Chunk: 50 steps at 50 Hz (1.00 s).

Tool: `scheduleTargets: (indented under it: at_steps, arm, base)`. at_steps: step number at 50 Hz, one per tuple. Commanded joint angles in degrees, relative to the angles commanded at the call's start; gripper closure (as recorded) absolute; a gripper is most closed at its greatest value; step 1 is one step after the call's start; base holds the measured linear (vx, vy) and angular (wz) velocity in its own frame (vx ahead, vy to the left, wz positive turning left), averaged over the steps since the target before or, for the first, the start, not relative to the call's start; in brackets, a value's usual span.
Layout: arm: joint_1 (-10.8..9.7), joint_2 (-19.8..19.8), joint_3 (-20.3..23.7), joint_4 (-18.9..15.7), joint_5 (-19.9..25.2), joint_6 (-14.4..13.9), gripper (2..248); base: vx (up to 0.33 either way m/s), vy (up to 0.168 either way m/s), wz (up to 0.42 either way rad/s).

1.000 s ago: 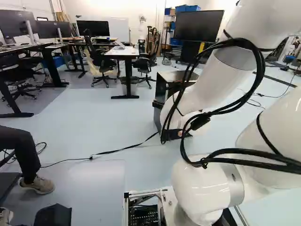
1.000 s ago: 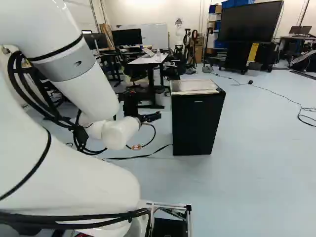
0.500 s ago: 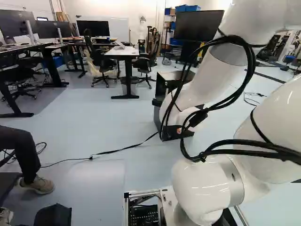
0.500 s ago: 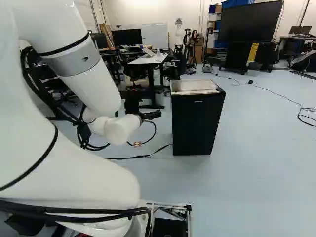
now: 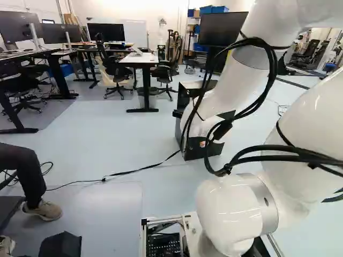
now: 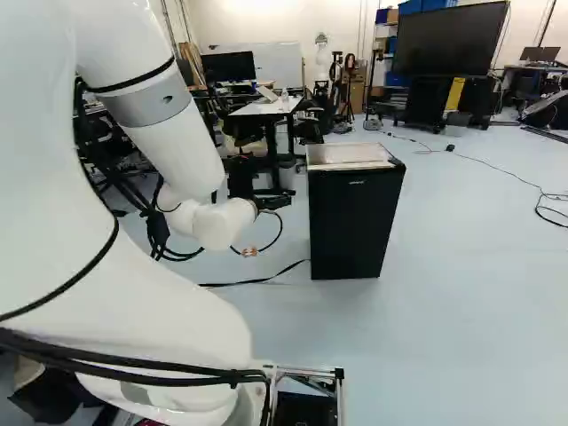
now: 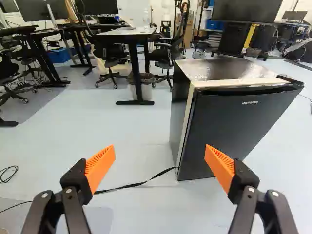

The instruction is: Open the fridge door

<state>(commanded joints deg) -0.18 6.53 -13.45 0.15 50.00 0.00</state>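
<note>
You had the fingers [image 7: 101, 168] wide apart, probably to leave room for catching the door [image 7: 229, 126] by its free edge, opposite the hinge [image 7: 290, 79]. Your fridge [image 6: 355, 217] stood ahead of them on the floor [image 6: 470, 311], its long axis upright and its front turned back toward the arm [image 6: 169, 142]

Fridge [image 7: 180, 97]: black side; door [image 7: 229, 131] charcoal; top [image 7: 219, 68] brownish grey, mottled with pale flecks; front trim [image 7: 234, 83] cream. Hand [image 6: 282, 202]: black, pads [image 7: 101, 166] orange with parallel ribs. Arm [image 6: 182, 155]: white, grey band [image 6: 158, 102]. Floor [image 6: 461, 311]: pale blue.
</note>
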Motion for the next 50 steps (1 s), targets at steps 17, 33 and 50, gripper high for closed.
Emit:
scheduleTargets:
  at_steps: [17,33,50]
  arm:
    - [0.0,-2.8,-2.7,0.6,0.0,0.0,3]
    - [0.0,-5.9,-5.7,1.3,0.0,0.0,3]
    - [0.0,-9.1,-9.0,2.9,0.0,0.0,3]
  base:
    - [0.0,0.0,0.0]
    - [0.0,0.0,0.0]
    - [0.0,0.0,0.0]
